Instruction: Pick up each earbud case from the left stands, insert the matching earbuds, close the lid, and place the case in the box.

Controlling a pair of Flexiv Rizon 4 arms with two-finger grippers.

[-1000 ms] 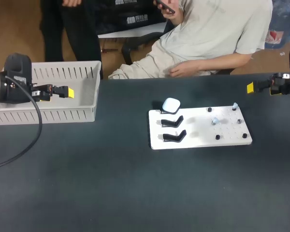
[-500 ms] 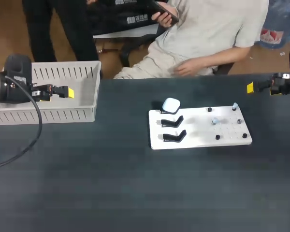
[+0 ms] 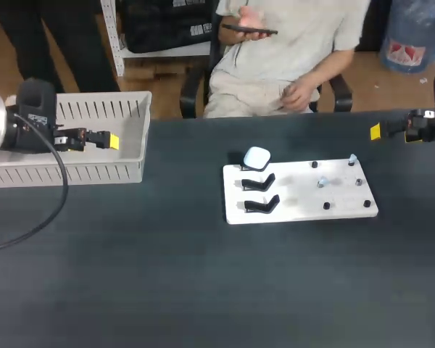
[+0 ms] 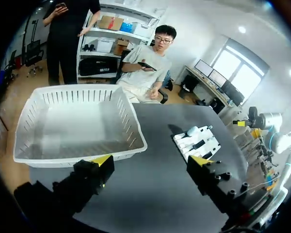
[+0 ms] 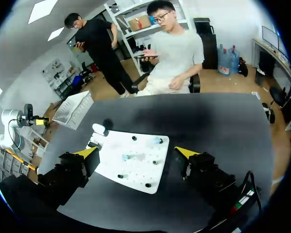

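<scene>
- In the head view a white board [image 3: 297, 212] lies on the dark table [image 3: 167, 275], at about 2 o'clock from the table's middle
- Three black stands line the board's left side; the white earbud case [image 3: 257, 156] rests on the one at the 12 o'clock end, lid shut
- The middle stand [image 3: 259, 182] and the stand at the 6 o'clock end [image 3: 263, 205] are bare
- Two small pale earbuds sit on the board's right half: one [image 3: 353, 158] near its 1 o'clock corner, the other [image 3: 322, 182] nearer the board's middle
- A white slatted box [image 3: 134, 119] stands at 10 o'clock on the table, well apart from the board
- The left gripper [image 3: 110, 140] hovers over the box's right part, pointing toward 3 o'clock; in its wrist view its fingers are spread wide and released, nothing between them, the box just ahead
- The right gripper [image 3: 377, 131] hangs at the table's 2 o'clock edge, pointing toward 9 o'clock; its fingers are also wide apart and grasp nothing, with the board ahead of them and the case at its far corner
</scene>
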